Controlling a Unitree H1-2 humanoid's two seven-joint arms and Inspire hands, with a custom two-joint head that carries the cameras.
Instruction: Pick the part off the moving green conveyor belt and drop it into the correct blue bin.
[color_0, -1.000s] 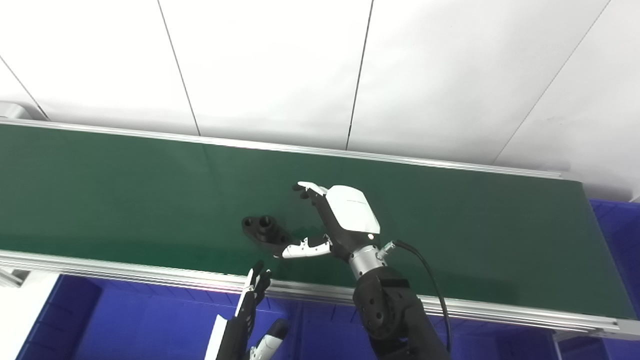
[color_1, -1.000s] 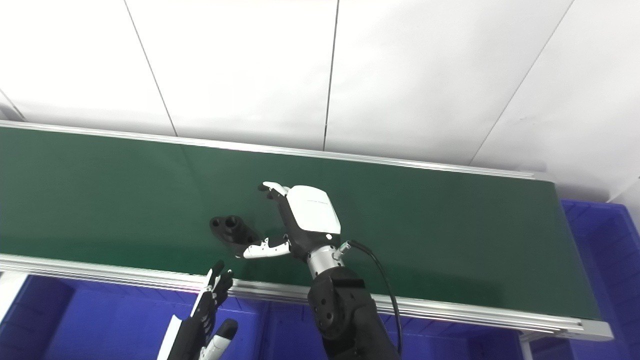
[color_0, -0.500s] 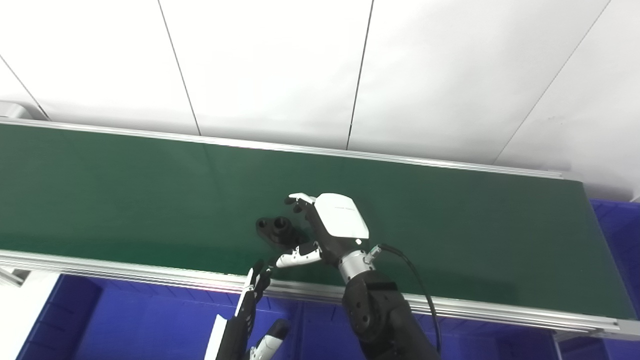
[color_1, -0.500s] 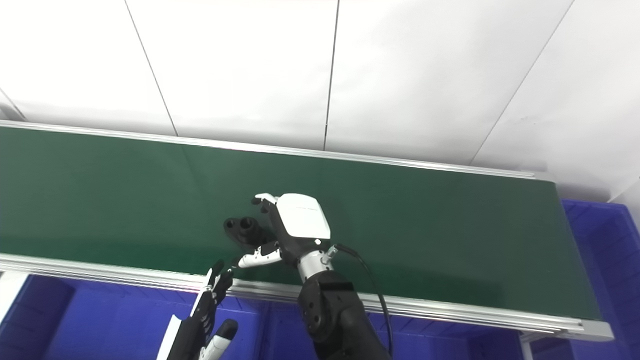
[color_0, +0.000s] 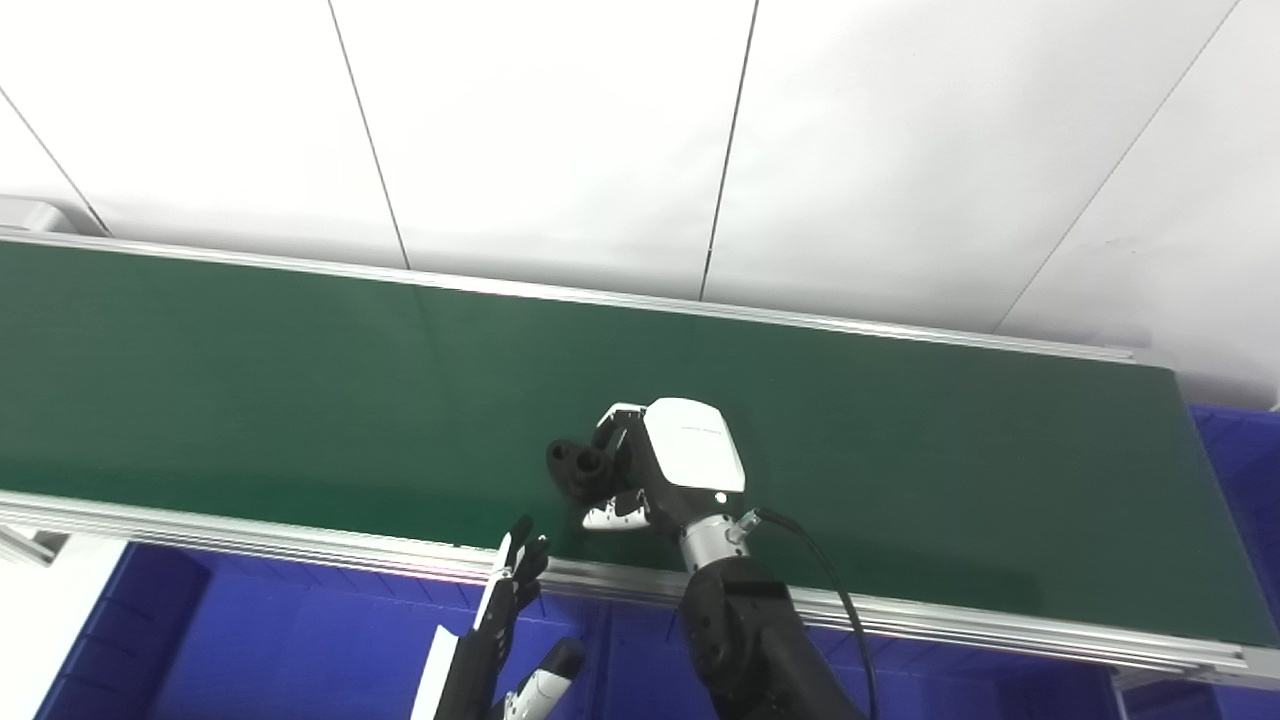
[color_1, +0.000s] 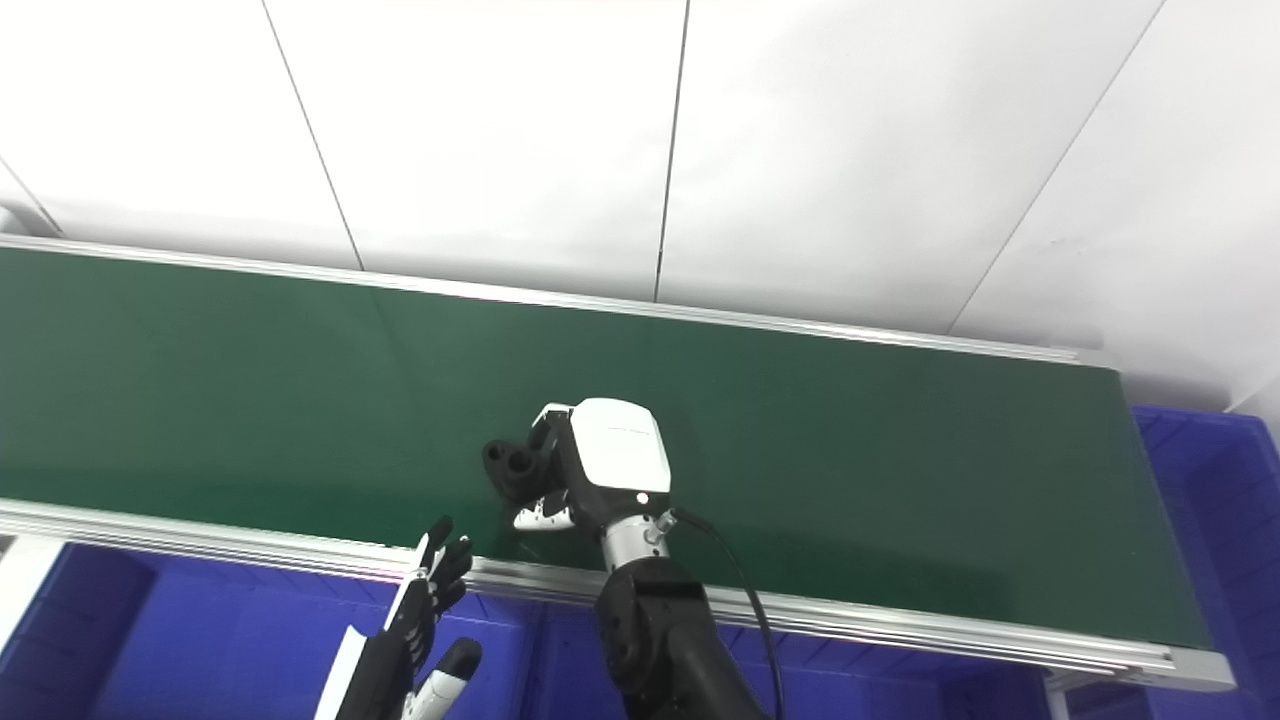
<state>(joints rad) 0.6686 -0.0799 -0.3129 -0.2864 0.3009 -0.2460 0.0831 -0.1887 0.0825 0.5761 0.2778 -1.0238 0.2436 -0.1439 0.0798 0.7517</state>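
The black part (color_0: 580, 467) sits a bit below the middle of the frame, on the near half of the green conveyor belt (color_0: 250, 380), and the right hand (color_0: 665, 465) now has its fingers curled in around it, with the thumb tucked under from the near side. A second ago that hand was spread wide, with the part sitting out to its left and only the thumb tip near it; half a second ago the part was moving into the palm. So the belt carried it in and the fingers closed on it. Looks like the grab just happened. I'd call it clamped on the part, though I can't tell how firm the grip is, and the part doesn't look lifted off the belt yet. Next up is lift and carry to a bin, I'd guess.

The left hand (color_1: 425, 610) is down in the lower left-centre of the frame, below the belt's near aluminium rail (color_0: 250, 530), fingers straight and apart, holding nothing, same spot as before. It's just waiting.

Blue bins (color_0: 280, 640) run along the bottom edge, and another blue bin (color_1: 1215, 500) sits at the right end of the belt. Which one is "correct", I can't say from here.

There's a faint grey print on the white back of the right hand, too small to read. No other labels visible.
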